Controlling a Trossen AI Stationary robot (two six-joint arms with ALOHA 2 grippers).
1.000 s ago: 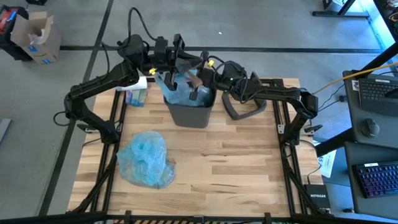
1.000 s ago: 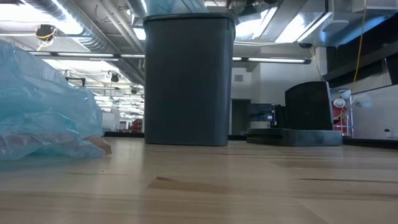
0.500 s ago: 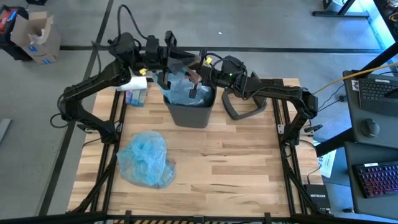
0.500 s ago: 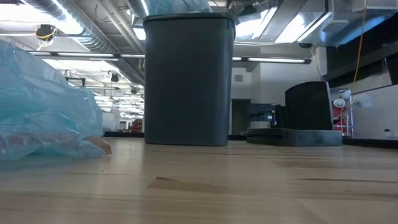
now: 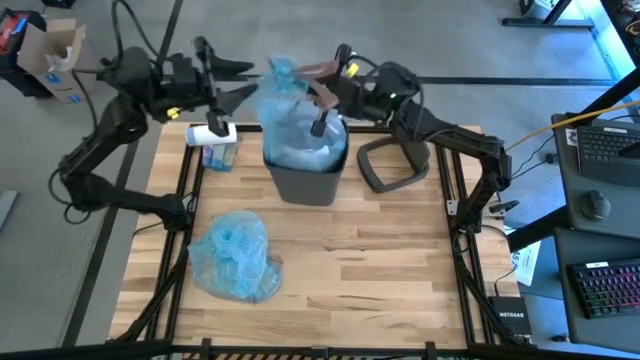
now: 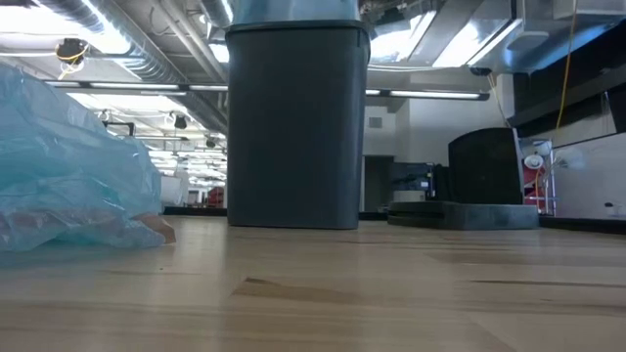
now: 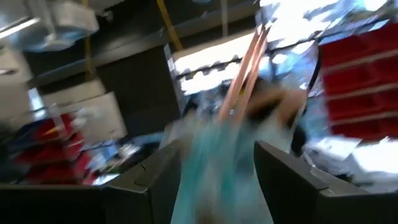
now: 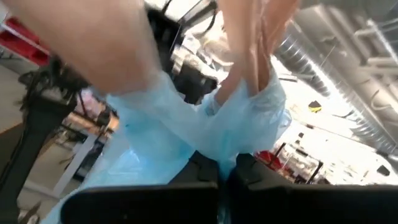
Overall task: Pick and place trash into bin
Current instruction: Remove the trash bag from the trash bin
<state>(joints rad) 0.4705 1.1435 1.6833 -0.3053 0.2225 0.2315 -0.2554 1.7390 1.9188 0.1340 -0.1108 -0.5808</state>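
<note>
Left gripper [image 5: 235, 82] has swung away to 10 o'clock, jaws released; right gripper [image 5: 290, 72] clenches the liner bag [image 5: 283, 110] raised above the bin [image 5: 305, 180].

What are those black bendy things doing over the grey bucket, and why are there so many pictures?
Those are two robot arms, each with a two-finger gripper. One camera looks straight down at the wooden table. One sits low at table height. One rides on each arm's wrist.

The bucket is a grey bin with a light blue liner bag. The right gripper is shut on the top of that bag, pulling it up above the bin; its wrist camera shows the blue plastic pinched between its fingers. The left gripper is off beside the bag's top with its fingers apart, holding nothing.

Also on the table: a crumpled blue bag, the grey lid next to the bin, and a small white and blue thing I cannot make out.
</note>
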